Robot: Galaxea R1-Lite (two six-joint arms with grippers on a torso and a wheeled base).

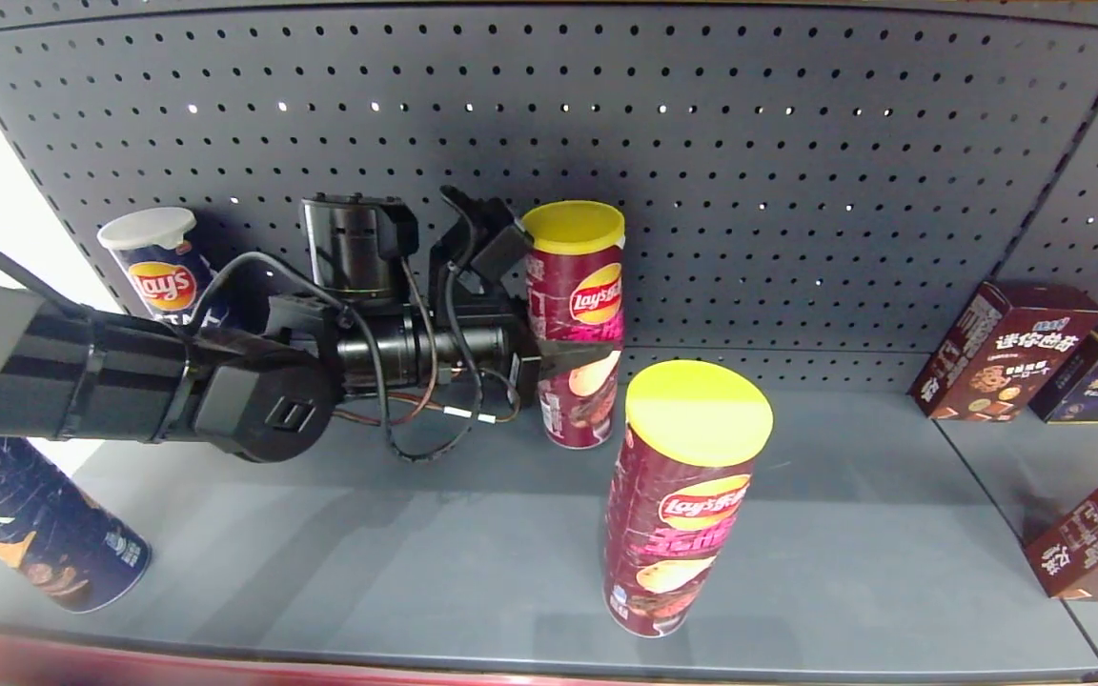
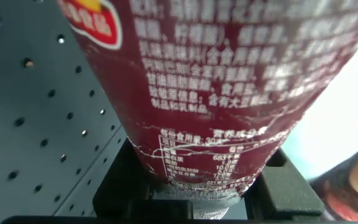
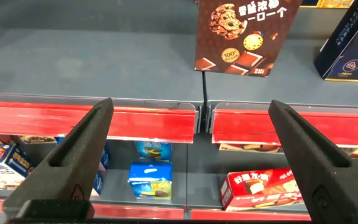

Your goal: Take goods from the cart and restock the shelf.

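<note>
We see the left gripper [image 1: 578,348] clamped round the rear crisp can [image 1: 576,286], a maroon tube with a yellow lid, at about mid-height. One dark finger [image 1: 576,355] lies across the can's front face. The can is held upright just above the back of the grey shelf deck [image 1: 396,562], just in front of the pegboard back panel [image 1: 797,143]. In the left wrist view the maroon tube sits between the two black pads [image 2: 291,193], which close on its sides low on the printed wall, with the pegboard close behind.

A second maroon crisp can [image 1: 681,495], also yellow-lidded, stands upright nearer the shelf's front edge, to the right of the held one and apart from it. At the back left a blue crisp can [image 1: 166,272] with a white lid stands against the pegboard, partly behind the left arm. Another blue can [image 1: 44,529] stands at the deck's front left corner, its top hidden by the arm.

On the right we find a brown biscuit box [image 1: 1006,348] near the back panel, a dark blue box [image 1: 1097,376] just beside it, and a second brown box [image 1: 1097,529] nearer the front.

The right gripper [image 3: 190,106] is spread wide with nothing between its fingers. It hangs before a red price rail [image 3: 148,116] at a shelf edge. Beneath the rail, on a lower shelf, lie blue biscuit packs [image 3: 151,180] and a red carton [image 3: 260,186]
</note>
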